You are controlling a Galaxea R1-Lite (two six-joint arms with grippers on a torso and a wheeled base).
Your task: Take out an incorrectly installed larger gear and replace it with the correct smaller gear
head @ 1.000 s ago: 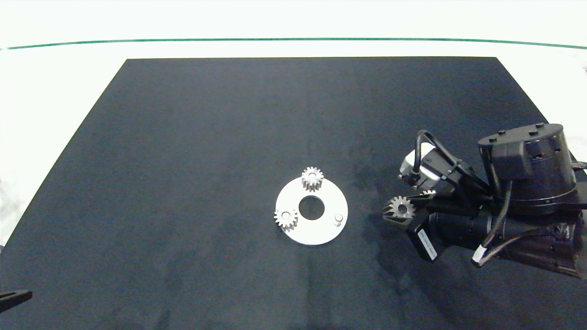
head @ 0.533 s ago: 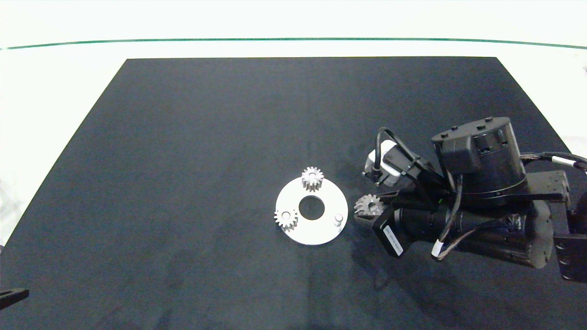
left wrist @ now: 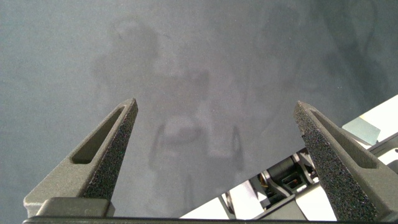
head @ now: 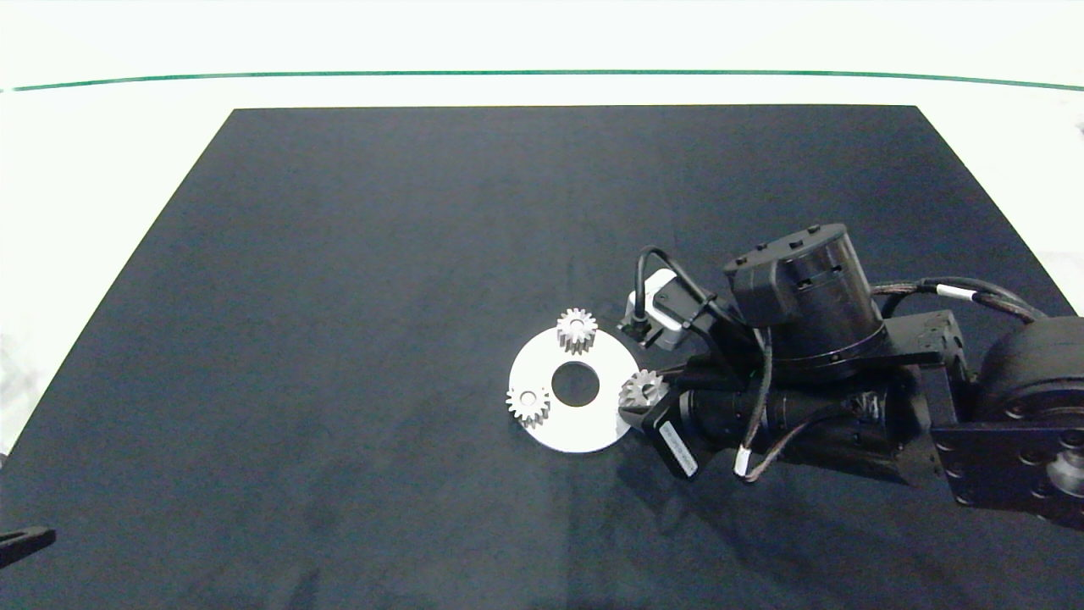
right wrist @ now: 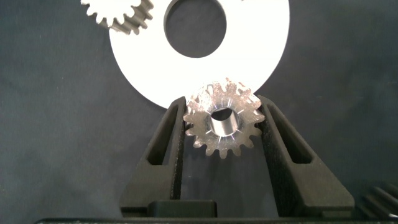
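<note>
Head view: we hold the smaller gear pinched in our right gripper at the plate rim (peg hidden). Bore misaligned, it jams. Left gripper idle, spread.

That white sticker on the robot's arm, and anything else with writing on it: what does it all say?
White sticker on the right arm, just behind the right gripper: it carries dark print, too small to read.
White tag on a cable under that arm: no text can be made out.
The gear held in the jaws, the white disc and the black mat: no writing shows.
</note>
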